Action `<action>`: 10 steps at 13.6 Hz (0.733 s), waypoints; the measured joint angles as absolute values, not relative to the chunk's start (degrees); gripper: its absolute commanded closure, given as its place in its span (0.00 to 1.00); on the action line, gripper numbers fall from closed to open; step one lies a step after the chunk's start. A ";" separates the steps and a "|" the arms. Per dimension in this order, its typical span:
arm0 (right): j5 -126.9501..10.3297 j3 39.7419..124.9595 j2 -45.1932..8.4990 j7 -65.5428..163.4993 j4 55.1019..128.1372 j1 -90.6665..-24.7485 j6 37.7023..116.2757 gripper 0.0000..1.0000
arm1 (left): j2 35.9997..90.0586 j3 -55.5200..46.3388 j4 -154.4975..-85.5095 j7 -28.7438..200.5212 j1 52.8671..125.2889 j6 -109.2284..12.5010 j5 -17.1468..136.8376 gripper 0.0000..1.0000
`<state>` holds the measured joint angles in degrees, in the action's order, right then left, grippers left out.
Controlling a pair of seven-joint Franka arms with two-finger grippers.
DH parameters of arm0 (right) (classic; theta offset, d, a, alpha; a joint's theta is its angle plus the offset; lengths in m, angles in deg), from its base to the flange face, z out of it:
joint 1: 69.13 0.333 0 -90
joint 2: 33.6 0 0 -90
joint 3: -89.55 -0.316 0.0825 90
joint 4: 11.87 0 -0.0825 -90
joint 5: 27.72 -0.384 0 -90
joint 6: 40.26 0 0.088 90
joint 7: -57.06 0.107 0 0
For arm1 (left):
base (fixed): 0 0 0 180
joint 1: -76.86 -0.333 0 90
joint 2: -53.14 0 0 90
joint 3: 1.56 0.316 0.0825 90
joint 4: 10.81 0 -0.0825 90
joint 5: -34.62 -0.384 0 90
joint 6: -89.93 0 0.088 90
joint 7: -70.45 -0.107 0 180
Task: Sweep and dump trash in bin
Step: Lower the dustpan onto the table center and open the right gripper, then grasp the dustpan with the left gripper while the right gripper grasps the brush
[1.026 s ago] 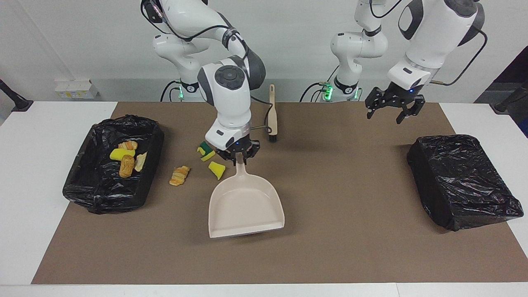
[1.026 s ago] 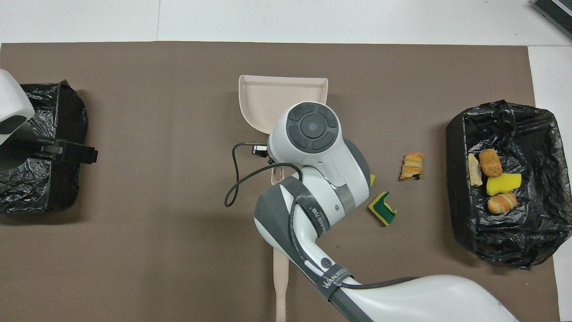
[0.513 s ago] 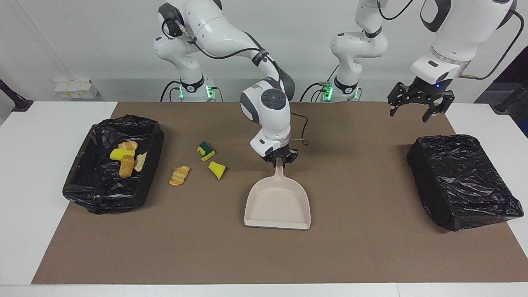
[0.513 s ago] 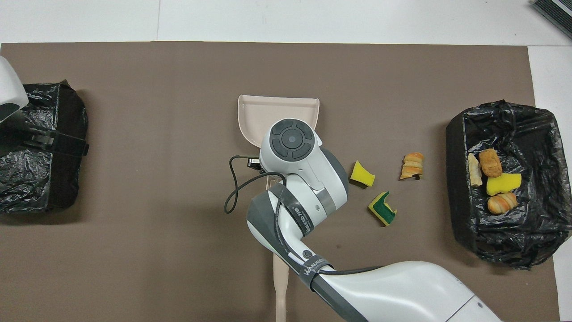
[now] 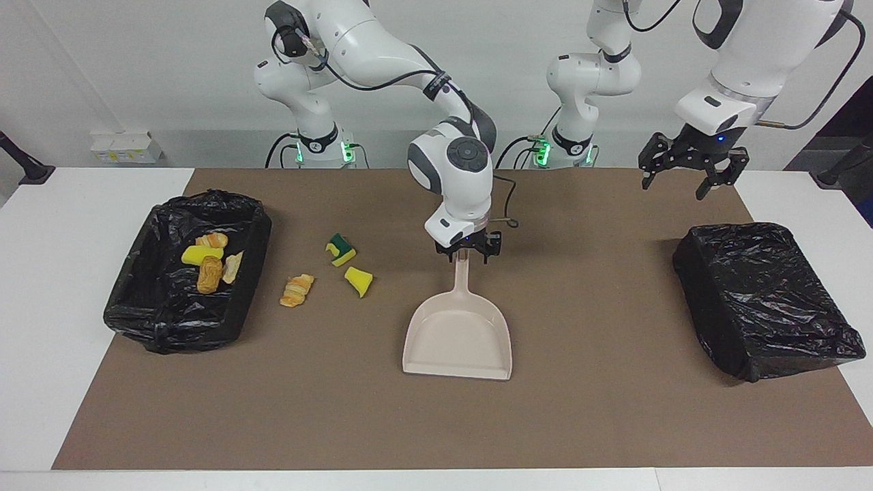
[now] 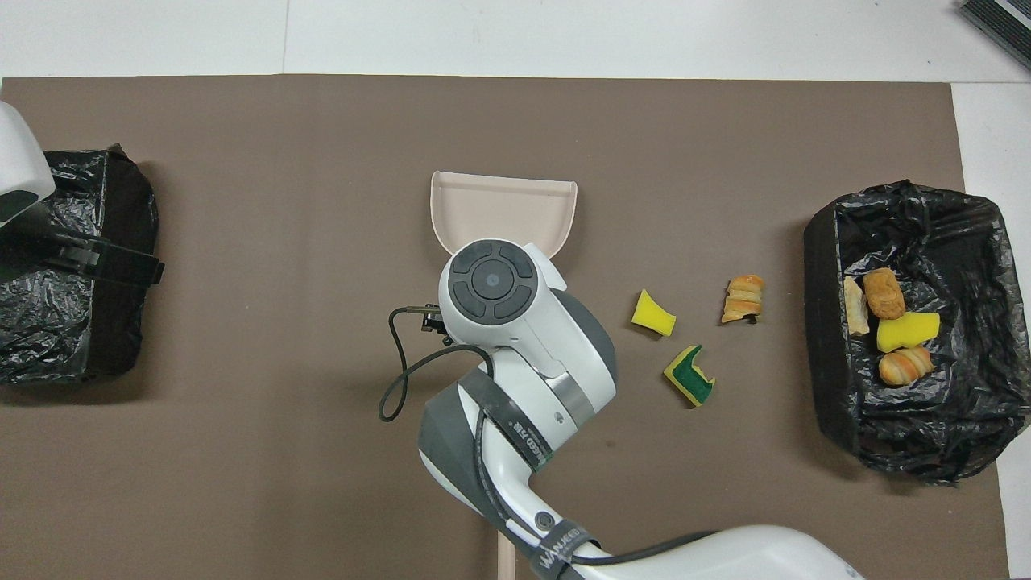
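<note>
High facing camera, steep overhead (opposed), shared mat (image 5: 586,409)

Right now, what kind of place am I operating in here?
Probably a robotics lab test bench, not a real kitchen: two fixed arms at a white table with a brown mat, staged sponge and bread scraps, and bag-lined bins at each end.

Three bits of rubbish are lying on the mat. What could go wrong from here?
1. The dustpan opens away from the robots, not toward the yellow sponge chunk, green-topped sponge and bread piece, so swept scraps might miss it.
2. The right gripper is at the dustpan's handle and could nudge it askew.
The left gripper waits open above the mat.
</note>
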<state>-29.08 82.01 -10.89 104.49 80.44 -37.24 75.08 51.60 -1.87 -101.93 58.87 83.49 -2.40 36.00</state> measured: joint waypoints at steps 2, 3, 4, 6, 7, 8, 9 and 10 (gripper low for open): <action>-32.58 82.00 -16.83 104.50 83.55 -37.28 68.99 0.00 | 51.49 -1.82 -101.93 58.87 83.47 -2.39 36.00 0.00; -35.20 81.85 -20.08 104.50 86.85 -36.94 67.66 0.00 | 51.43 -1.81 -101.93 58.87 83.45 -2.39 36.00 0.00; -37.92 81.71 -23.28 104.50 91.31 -35.74 67.76 0.00 | 51.35 -1.86 -101.92 58.87 83.45 -2.40 36.00 0.00; -42.41 81.53 -29.18 104.80 101.75 -31.85 71.18 0.00 | 51.25 -2.88 -101.94 58.87 83.45 -2.52 36.04 0.00; -44.12 81.42 -32.09 105.05 107.25 -29.68 73.98 0.00 | 51.28 -4.06 -102.09 58.97 83.48 -2.80 36.05 0.00; -45.25 81.28 -35.07 105.39 112.70 -27.88 76.25 0.00 | 51.37 -5.67 -102.73 59.47 83.47 -3.70 36.07 0.00; -45.68 81.23 -37.79 105.56 117.49 -26.71 77.82 0.00 | 51.54 -8.07 -104.17 61.18 83.46 -5.64 36.10 0.00; -45.83 81.22 -39.45 105.56 120.79 -25.89 79.33 0.00 | 51.83 -10.72 -106.08 63.92 83.49 -8.34 36.10 0.00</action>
<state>-45.83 81.22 -39.45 105.56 120.79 -25.89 79.33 51.83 -10.72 -106.08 63.92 83.49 -8.34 36.10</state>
